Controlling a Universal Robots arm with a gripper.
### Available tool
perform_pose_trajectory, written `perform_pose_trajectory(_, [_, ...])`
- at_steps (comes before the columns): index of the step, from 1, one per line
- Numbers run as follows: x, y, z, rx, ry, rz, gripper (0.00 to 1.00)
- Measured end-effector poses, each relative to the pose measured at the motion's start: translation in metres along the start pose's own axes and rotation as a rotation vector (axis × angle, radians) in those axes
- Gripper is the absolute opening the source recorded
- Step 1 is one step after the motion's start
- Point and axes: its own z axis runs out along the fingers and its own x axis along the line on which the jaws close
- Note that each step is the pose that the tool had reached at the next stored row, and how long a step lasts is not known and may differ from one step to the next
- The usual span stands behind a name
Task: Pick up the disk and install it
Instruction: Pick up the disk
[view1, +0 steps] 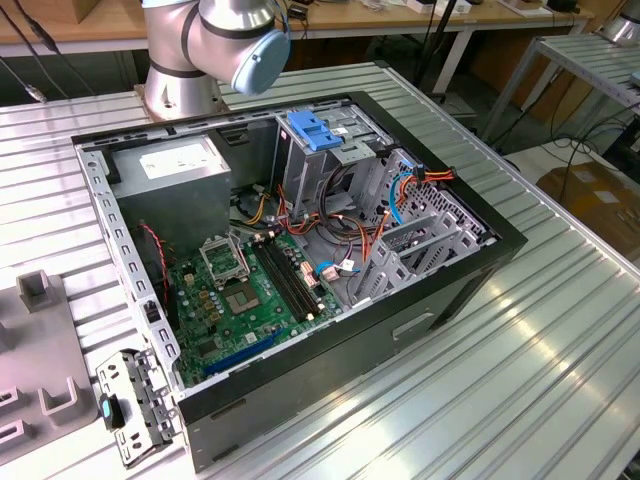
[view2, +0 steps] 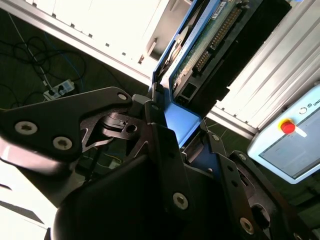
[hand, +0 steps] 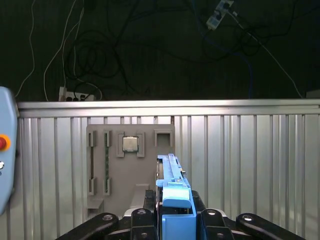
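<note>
The claw (hand: 174, 207) grips the flat dark hard disk with blue plastic side rails (hand: 171, 170) edge-on; open ribbed metal bench (hand: 240, 150) spreads beyond the claw.

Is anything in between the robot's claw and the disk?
No, nothing is between them. In the second wrist view the gripper is closed right on the disk, and the disk's blue edge sits directly between its fingers.

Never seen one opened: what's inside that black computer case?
A green circuit board, a grey power box, orange cables, metal bays and a blue latch. Whatever lies beneath the board and bays is covered.
</note>
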Motion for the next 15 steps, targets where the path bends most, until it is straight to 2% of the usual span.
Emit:
perform_pose_trajectory(3, [-0.0001,-0.0038,0.0001,0.0001,0.0,0.0,0.37])
perform_pose_trajectory(7, [-0.0003,-0.0146,0.0,-0.0006,0.0,0.0,0.37])
perform_pose_trajectory(15, [-0.0005,-0.0262,0.0,-0.0015,0.0001,0.0,0.37])
